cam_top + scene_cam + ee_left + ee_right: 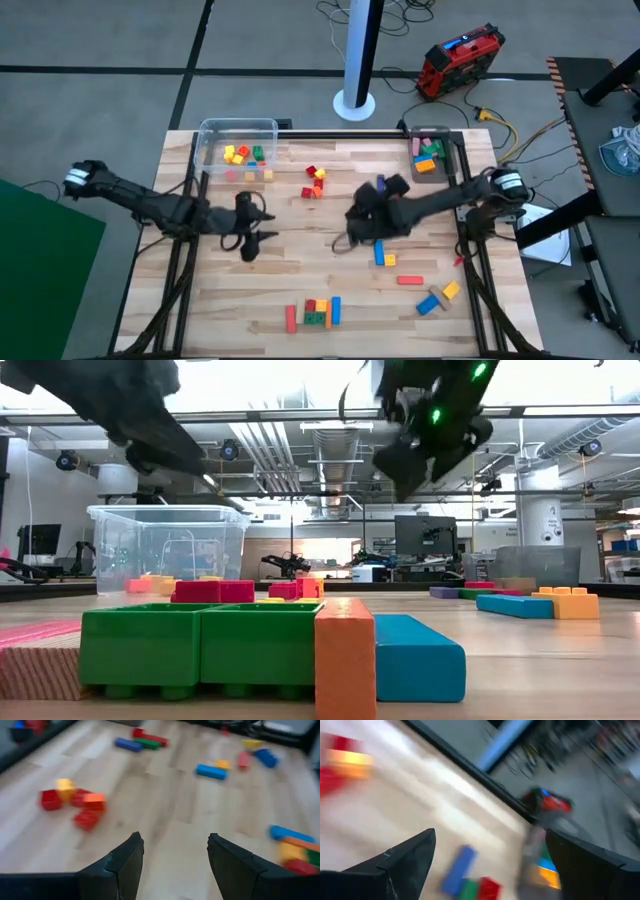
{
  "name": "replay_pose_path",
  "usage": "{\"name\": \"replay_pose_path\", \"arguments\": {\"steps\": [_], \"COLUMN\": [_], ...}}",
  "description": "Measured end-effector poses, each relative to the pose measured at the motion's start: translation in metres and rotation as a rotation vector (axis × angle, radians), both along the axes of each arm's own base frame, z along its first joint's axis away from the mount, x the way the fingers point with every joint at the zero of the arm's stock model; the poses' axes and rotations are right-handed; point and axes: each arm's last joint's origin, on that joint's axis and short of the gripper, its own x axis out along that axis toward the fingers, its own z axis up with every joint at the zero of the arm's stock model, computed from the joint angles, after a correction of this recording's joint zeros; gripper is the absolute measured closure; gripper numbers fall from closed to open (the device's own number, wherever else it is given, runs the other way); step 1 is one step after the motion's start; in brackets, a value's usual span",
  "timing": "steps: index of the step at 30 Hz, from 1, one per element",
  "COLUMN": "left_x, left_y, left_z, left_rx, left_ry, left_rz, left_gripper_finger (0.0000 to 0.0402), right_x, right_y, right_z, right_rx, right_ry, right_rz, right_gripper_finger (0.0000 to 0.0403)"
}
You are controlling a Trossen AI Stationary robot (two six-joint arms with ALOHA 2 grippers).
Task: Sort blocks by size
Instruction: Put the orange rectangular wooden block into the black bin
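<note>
Bright blocks lie scattered on the wooden table [210, 300]. A small red and yellow cluster [315, 182] sits at the far middle. A blue bar [380, 253] lies right of centre. A red bar [409, 280] and a blue, yellow and orange group [438, 297] lie nearer, to the right. A row of red, green, orange and blue blocks [315, 313] lies by the near edge. My left gripper [266, 226] hangs open left of centre, above bare wood [172, 840]. My right gripper [347, 230] hangs open near the centre [490, 835], nothing between its fingers.
A clear plastic tub [237, 150] at the far left holds yellow, red and green blocks. A dark tray [432, 155] at the far right holds several more. Bare wood lies between the two grippers and along the near left.
</note>
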Motion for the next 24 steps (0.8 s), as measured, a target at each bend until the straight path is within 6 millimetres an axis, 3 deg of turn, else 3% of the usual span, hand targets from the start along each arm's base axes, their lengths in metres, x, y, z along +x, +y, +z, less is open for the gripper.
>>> {"name": "replay_pose_path", "arguments": {"steps": [4, 11, 18, 24], "left_x": [-0.006, -0.012, 0.000, 0.019], "left_y": [-0.026, -0.070, -0.105, -0.135], "left_z": [0.002, -0.001, -0.013, -0.020], "left_rx": [-0.037, -0.108, -0.211, -0.238], "left_ry": [-0.037, -0.135, -0.213, -0.162], "left_rz": [-0.044, -0.065, -0.091, -0.112], "left_gripper_finger": [0.0205, 0.0205, 0.0205, 0.0205], "right_x": [0.003, -0.002, -0.008, -0.017], "right_y": [0.036, 0.070, 0.093, 0.117], "right_z": [0.001, 0.001, 0.001, 0.002], "right_rx": [0.004, 0.004, 0.007, -0.017], "right_ry": [-0.032, -0.038, -0.045, -0.045], "right_rz": [0.136, 0.261, 0.329, 0.414], "right_gripper_finger": [0.0035, 0.0035, 0.0035, 0.0042]}}
